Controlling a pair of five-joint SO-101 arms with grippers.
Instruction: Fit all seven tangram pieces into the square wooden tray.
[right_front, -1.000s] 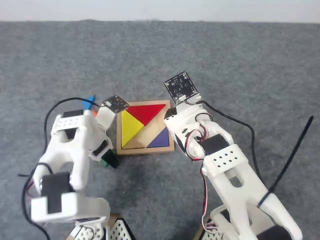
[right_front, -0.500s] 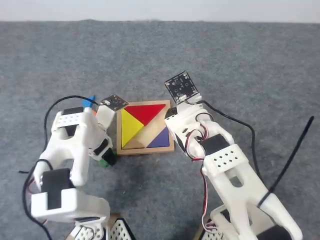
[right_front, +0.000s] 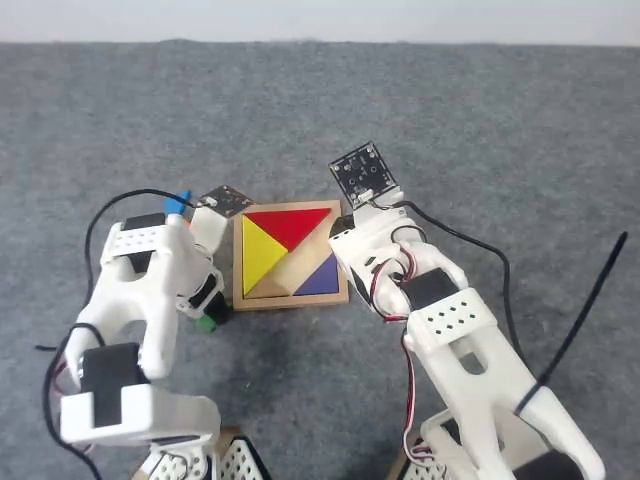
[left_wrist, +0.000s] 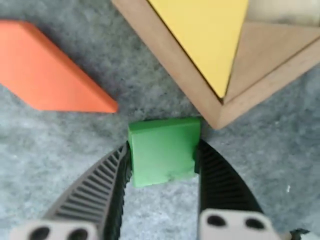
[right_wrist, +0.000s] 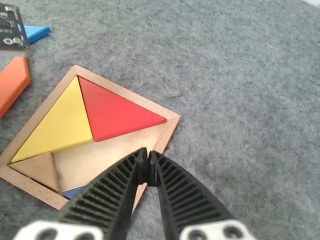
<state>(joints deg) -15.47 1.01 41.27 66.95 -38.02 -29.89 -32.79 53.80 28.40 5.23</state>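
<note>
Grey carpet-like mat (right_front: 480, 130) covers the table, w/ two white arms on it.

Square wooden tray (right_front: 290, 301) lies flat between the two grippers. One tray corner sits just ahead of the left gripper (left_wrist: 162, 149). The right gripper (right_wrist: 148, 155) hangs over the tray's bare floor, close to the rim.

Yellow triangle (right_front: 258, 255), big, lies in the tray on the half nearer the left gripper; its tip is just ahead of that gripper, past the tray corner.

Red triangle (right_front: 292, 225), also big, is in the tray touching the yellow one, just beyond the right gripper's tips.

Orange parallelogram (left_wrist: 50, 75) lies on the mat outside the tray, ahead of the left gripper and to the side away from the tray.

Blue-violet piece (right_front: 320, 278) is in the tray, on the arm side of the right gripper's tips, partly hidden under that gripper.

Green square (left_wrist: 161, 160) lies flat on the mat, clamped between the left gripper's two fingers, one on each side, just beside the tray corner.

Small tan triangle (right_wrist: 37, 167) is in the tray, touching the yellow one.

Blue piece (right_wrist: 35, 32) lies on the mat, well beyond the right gripper, past the tray.

Right gripper's fingers are pressed together, nothing between them.
</note>
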